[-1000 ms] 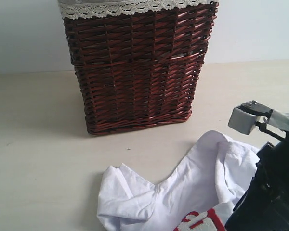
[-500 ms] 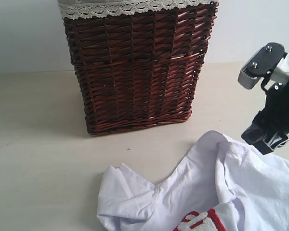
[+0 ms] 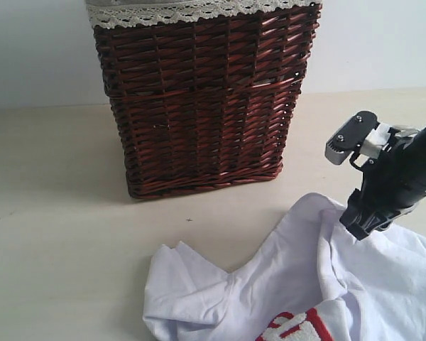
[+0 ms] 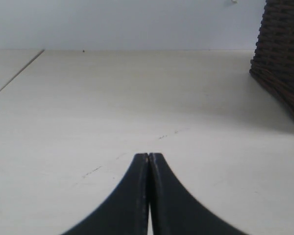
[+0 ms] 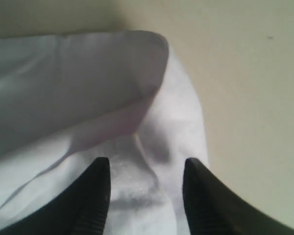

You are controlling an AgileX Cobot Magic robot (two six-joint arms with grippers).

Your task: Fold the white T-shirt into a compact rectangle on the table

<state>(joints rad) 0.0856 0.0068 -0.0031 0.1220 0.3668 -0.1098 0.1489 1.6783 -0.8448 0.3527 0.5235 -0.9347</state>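
The white T-shirt [image 3: 291,277] lies crumpled on the pale table [image 3: 57,234] at the front right, its red lettered band [image 3: 298,328] at the bottom edge. My right gripper [image 3: 358,226] hangs just over the shirt's far fold, jaws open. In the right wrist view the right gripper [image 5: 146,169] straddles a raised ridge of the T-shirt [image 5: 88,98], fingers apart, nothing pinched. My left gripper [image 4: 148,157] is shut and empty over the bare table [image 4: 112,98], away from the shirt, and does not show in the exterior view.
A tall dark wicker basket [image 3: 202,99] with cream lace trim [image 3: 170,11] stands at the back centre, a short way behind the shirt. The basket's corner [image 4: 281,63] also edges the left wrist view. A pale wall [image 3: 35,50] closes the table's far side.
My right arm rose off the shirt's front right, swung up and back, then dropped to the shirt's far fold. The shirt kept its shape. The left gripper stayed shut.
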